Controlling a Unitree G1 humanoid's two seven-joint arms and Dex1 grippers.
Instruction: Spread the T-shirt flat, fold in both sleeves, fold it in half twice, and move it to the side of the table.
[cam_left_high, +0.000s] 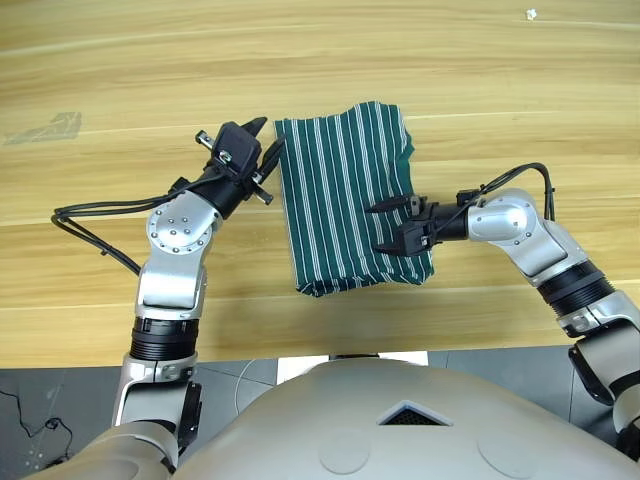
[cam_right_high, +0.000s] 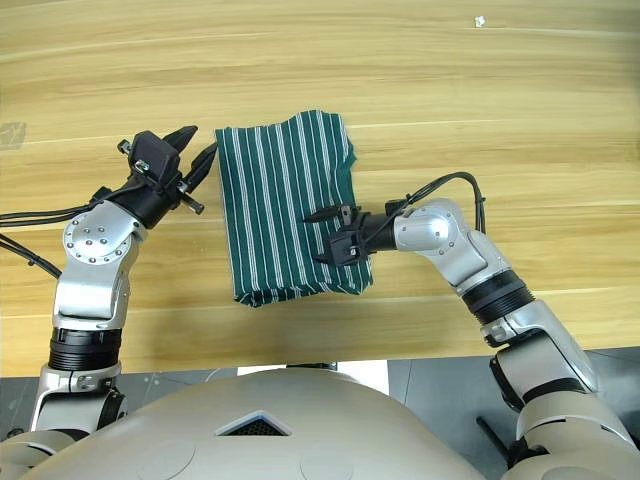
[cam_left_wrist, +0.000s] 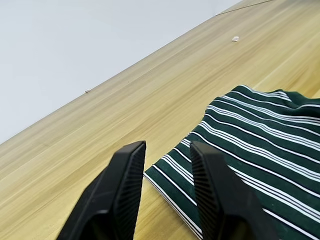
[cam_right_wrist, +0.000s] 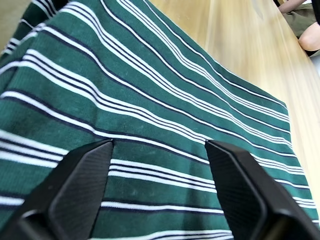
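Left pincer (cam_left_high: 270, 135) and right pincer (cam_left_high: 375, 229) are hovering spread, empty, at the folded striped T-shirt's (cam_left_high: 335, 190) sides; pinching one layer could unfold it.

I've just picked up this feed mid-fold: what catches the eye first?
A green striped T-shirt, already folded into a narrow rectangle, lies in the middle of the wooden table. The right gripper hangs open over its near right part. The left gripper, fingers slightly apart, sits by its far left corner.
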